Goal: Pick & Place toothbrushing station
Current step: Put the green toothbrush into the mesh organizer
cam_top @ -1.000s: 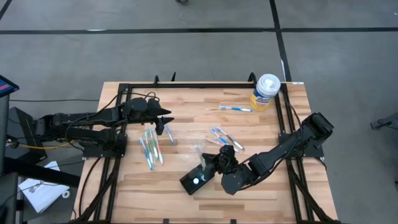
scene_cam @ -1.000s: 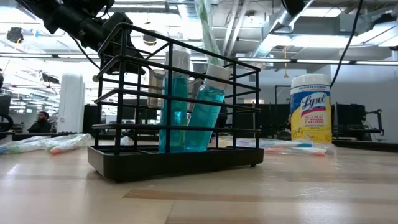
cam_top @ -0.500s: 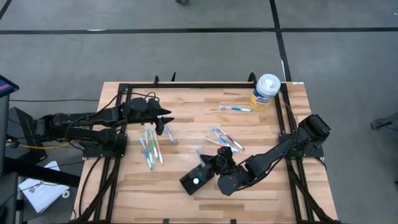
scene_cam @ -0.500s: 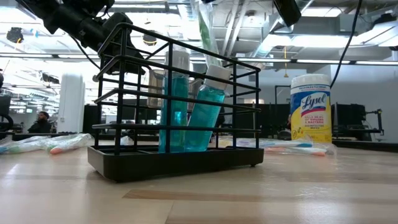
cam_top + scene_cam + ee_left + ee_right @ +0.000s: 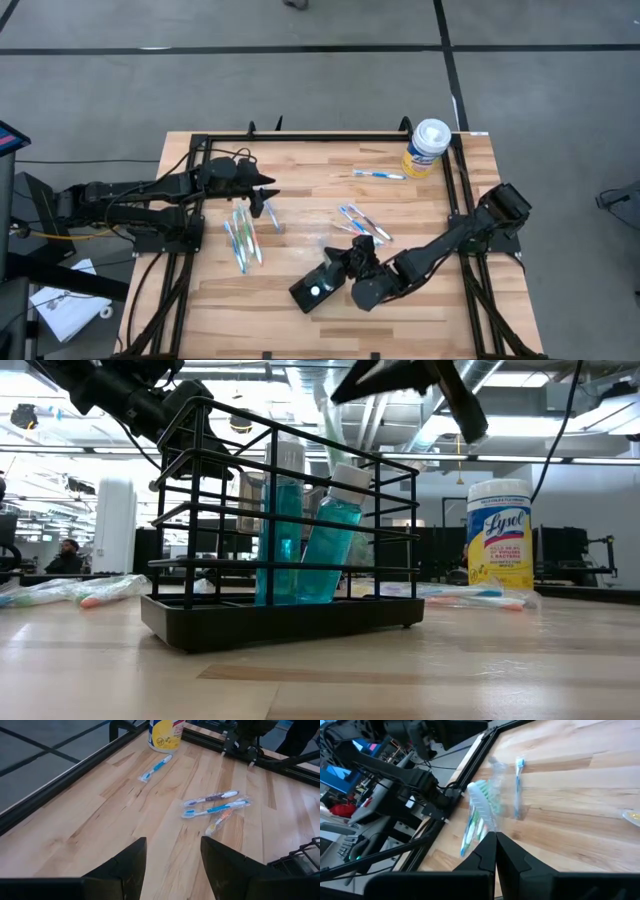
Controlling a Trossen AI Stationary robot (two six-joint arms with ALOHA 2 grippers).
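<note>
Grey concrete floor surrounds the pale butcher-block wooden table point(image 5: 420, 210), which carries everything in play. Toward six o'clock on it stands the toothbrushing station point(image 5: 315, 288), a small black wire-framed holder with a pale spot on top; the low view shows blue bottles point(image 5: 305, 540) standing inside it. The right gripper point(image 5: 352, 262) sits just at its two o'clock side, fingers pressed together on the clear-wrapped toothbrush point(image 5: 481, 805), held at their tips. Against half a second ago, the right arm has drawn slightly lower and closer over the holder, and its dark fingers now loom in the low view above the wire frame. That suggests the toothbrush is about to be lowered into the holder. At nine o'clock the left gripper point(image 5: 262, 188) waits with fingers apart beside a bundle of wrapped toothbrushes point(image 5: 242, 235). A white-and-yellow wipes canister point(image 5: 427, 147) stands at one o'clock.
</note>
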